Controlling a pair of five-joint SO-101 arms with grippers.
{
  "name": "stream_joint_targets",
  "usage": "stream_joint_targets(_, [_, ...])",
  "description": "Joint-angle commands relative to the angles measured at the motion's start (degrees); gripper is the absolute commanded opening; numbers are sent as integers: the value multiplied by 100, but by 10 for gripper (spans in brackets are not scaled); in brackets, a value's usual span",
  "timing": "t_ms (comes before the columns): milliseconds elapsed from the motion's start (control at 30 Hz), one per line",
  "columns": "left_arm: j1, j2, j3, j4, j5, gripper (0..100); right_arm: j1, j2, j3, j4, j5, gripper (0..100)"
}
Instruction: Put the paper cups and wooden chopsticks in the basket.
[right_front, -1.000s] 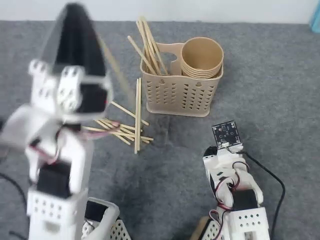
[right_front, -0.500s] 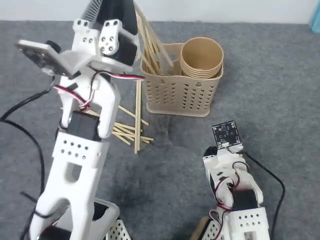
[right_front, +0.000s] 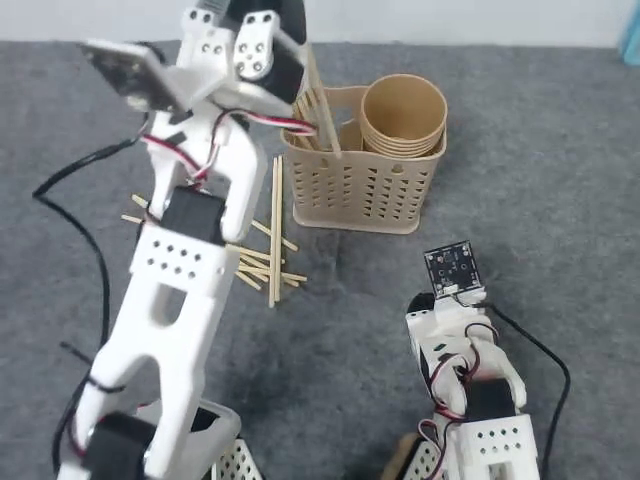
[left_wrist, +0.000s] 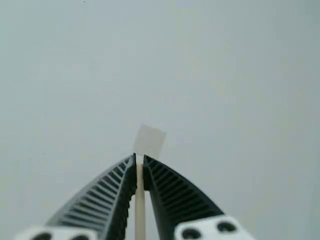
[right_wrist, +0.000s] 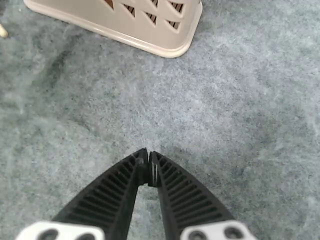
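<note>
A tan perforated basket (right_front: 365, 195) stands at the back of the grey mat, with a stack of paper cups (right_front: 404, 112) in its right half and several wooden chopsticks (right_front: 305, 105) leaning in its left half. My left arm (right_front: 215, 100) is raised beside the basket's left end. Its gripper (left_wrist: 139, 159) is shut on one chopstick (left_wrist: 139, 200), which slants down over the basket (right_front: 325, 120). More chopsticks (right_front: 255, 262) lie loose on the mat left of the basket. My right gripper (right_wrist: 148, 157) is shut on nothing, low over the mat in front of the basket (right_wrist: 165, 35).
My right arm (right_front: 460, 345) is folded near the front edge at the right. Bare grey mat lies between it and the basket, and to the basket's right. Cables trail at the left around the left arm's base.
My left arm has swung right and back from the left side toward the basket, carrying the chopstick, whose lower end now reaches over the basket. The right arm has not moved.
</note>
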Motion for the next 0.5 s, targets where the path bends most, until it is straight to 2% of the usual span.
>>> stream_joint_targets(0, [70,255,-418,-308,-105,10,75,-66,114,40,-9,9])
stream_joint_targets(467, [44,730,57,-844,-105,10,75,-92,114,40,-9,9])
